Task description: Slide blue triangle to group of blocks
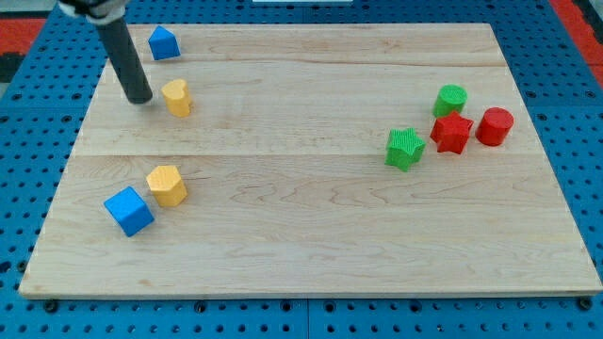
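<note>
The blue triangle (163, 42) lies near the view's top left corner of the wooden board (311, 235). My tip (139, 98) rests on the board below and a little left of it, close to the left side of a yellow block (176, 97). The group of blocks is at the view's right: a green star (405, 148), a red star (451, 133), a green cylinder (450, 99) and a red cylinder (494, 126).
A blue cube (128, 210) and a yellow hexagon (167, 185) sit close together at the view's lower left. A blue pegboard surface (584, 141) surrounds the board.
</note>
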You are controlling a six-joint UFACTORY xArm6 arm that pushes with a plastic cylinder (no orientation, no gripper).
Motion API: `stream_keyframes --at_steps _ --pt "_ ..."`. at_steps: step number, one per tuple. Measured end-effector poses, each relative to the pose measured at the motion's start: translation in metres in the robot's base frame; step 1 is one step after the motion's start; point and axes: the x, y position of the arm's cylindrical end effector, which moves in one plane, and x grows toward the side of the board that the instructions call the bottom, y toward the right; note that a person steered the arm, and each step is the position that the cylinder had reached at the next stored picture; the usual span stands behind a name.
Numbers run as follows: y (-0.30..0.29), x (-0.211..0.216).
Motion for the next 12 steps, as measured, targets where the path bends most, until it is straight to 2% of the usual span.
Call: stream_keyframes --at_steps 1,2,3,4,5,6,7,8,9,10,11,12 --pt "0.043 -0.028" --pt "0.054 0.064" --pt "0.026 0.139" --pt "0.026 0.114" --pt "0.084 0.010" --pt "0.066 -0.080" --pt "0.012 -0.129" --pt "-0.035 -0.115" --pt "-0.037 -0.062" --pt "-0.024 -0.032" --pt "-0.061 -0.076" --pt "-0.045 -0.119"
